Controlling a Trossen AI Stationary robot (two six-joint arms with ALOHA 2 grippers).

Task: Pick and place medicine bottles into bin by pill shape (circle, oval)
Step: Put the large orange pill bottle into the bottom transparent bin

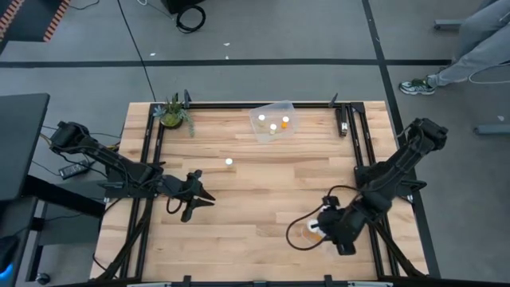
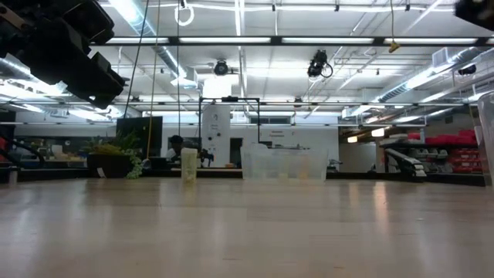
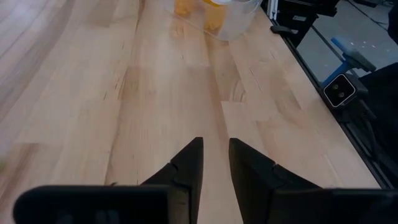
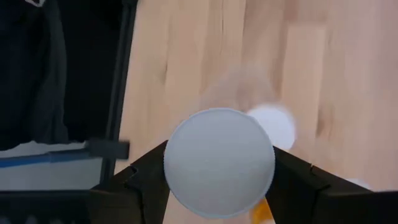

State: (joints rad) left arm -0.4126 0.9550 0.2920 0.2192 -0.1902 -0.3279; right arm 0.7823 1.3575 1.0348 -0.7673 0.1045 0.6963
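Inside clear bin: 3 bottles; 1 bottle mid-table.

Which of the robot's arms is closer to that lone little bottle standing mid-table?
The left. Its pincer sits just short of the lone bottle; the right pincer is far across the table, gripping another bottle.

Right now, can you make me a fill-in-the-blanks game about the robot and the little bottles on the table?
1. The right end effector is shut on a small orange medicine bottle with a round ____ cap.
2. The clear plastic bin at the table's far edge holds ____ bottles.
3. One lone white-capped bottle stands on the pale ____ table.
4. The left end effector holds ____.

Missing words: white; three; wooden; nothing
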